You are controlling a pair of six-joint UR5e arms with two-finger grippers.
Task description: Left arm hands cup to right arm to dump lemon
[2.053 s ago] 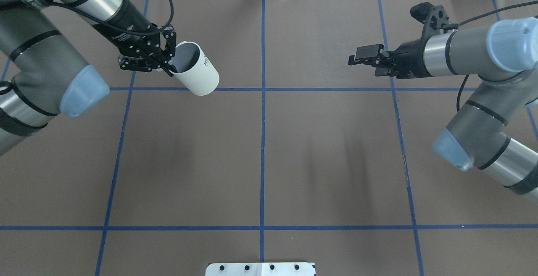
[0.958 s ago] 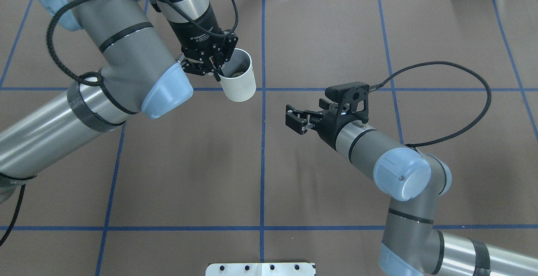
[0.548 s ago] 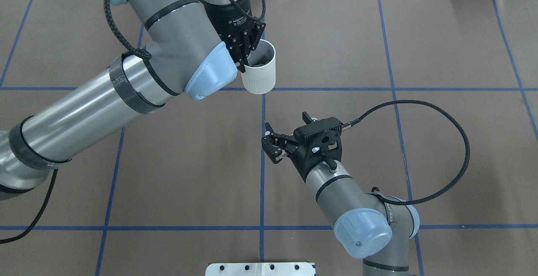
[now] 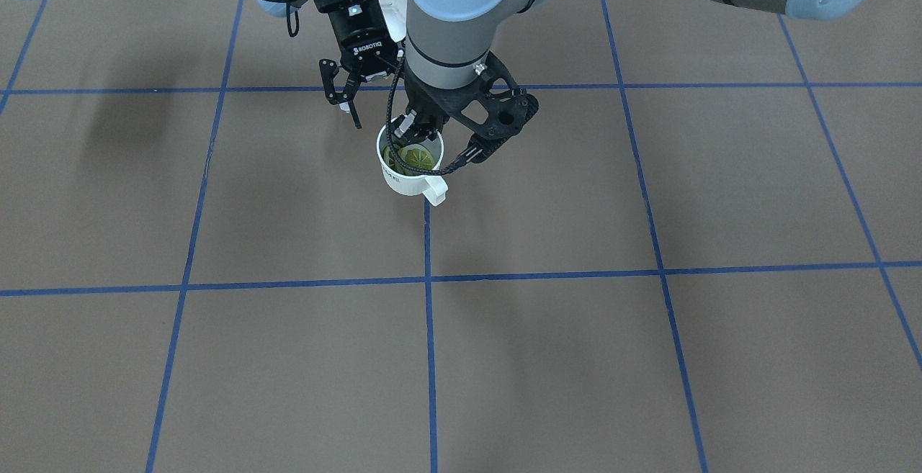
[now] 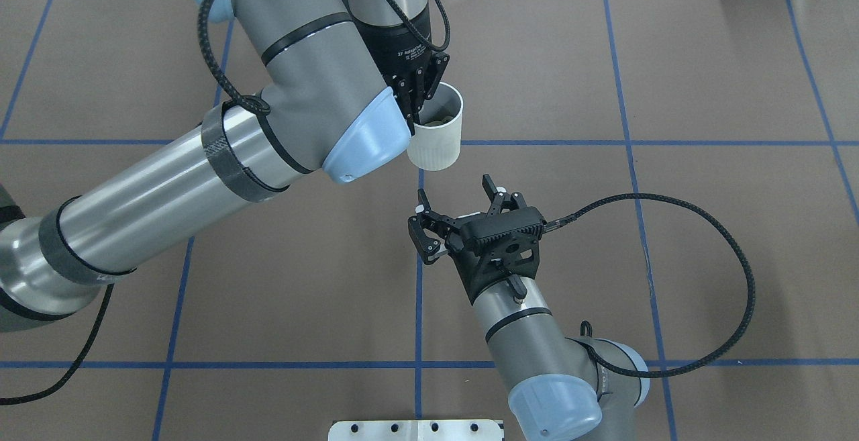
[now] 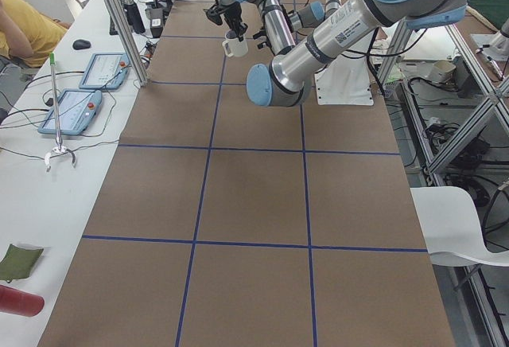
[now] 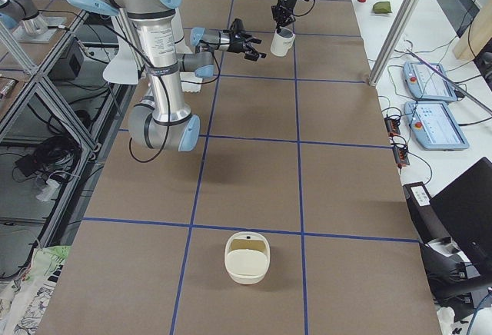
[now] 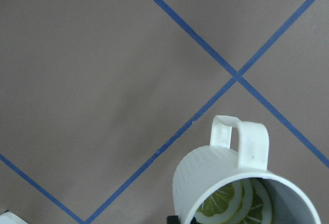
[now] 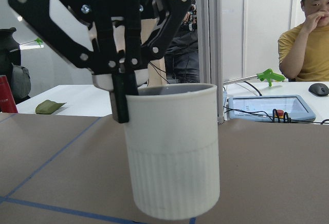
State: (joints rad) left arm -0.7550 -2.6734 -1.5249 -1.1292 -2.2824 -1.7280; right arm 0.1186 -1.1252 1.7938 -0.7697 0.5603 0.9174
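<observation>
The cup (image 5: 436, 137) is a small white mug, held upright above the table near the centre line. My left gripper (image 5: 417, 102) is shut on its rim, one finger inside the mouth. The lemon (image 4: 413, 159) lies inside the cup and also shows in the left wrist view (image 8: 230, 206). The cup's handle (image 8: 240, 136) points away from the robot. My right gripper (image 5: 455, 194) is open and empty, a short way in front of the cup, jaws pointing at it. The right wrist view shows the cup's ribbed wall (image 9: 172, 157) close ahead, with the left fingers (image 9: 119, 88) on its rim.
A white basket (image 7: 247, 258) stands on the table far to the robot's right. A white metal plate (image 5: 416, 429) sits at the table's near edge. Teach pendants (image 7: 430, 81) and a seated operator (image 9: 308, 44) are beyond the far edge. Blue tape lines grid the brown table.
My left arm has carried the cup from the left half to the centre line. My right arm has swung in from the far right and turned its open gripper toward the cup.
</observation>
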